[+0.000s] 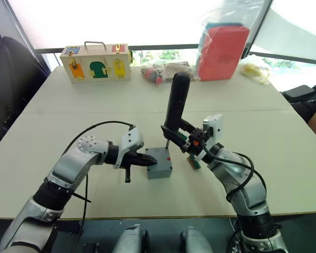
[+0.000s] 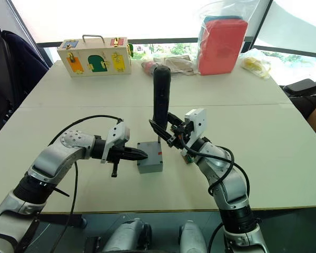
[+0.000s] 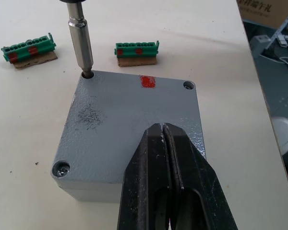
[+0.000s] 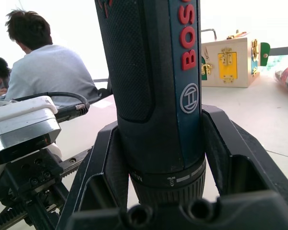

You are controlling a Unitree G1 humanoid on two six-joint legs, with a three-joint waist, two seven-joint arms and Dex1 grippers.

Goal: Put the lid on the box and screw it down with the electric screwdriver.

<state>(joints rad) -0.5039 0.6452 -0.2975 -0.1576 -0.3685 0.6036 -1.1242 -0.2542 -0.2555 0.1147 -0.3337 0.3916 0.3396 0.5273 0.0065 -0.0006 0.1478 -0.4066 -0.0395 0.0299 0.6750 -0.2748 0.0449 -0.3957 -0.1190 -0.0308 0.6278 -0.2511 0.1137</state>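
Reading "BOS" in red letters and a round logo on the textured black barrel of the electric screwdriver [image 4: 153, 86], I see my right gripper [image 2: 166, 132] clamped around it, holding it upright. Its metal bit [image 3: 81, 40] sits in 1 corner hole of the lid [image 3: 129, 129], a speckled grey plate with a red mark, seated on the box [image 1: 159, 169] at the middle of the pale table [image 1: 263, 126]. My left gripper [image 3: 163, 143] presses closed fingertips on the lid. 2 green terminal blocks [image 3: 137, 49] lie just beyond. A wooden case [image 1: 97, 63] stands at the window edge.
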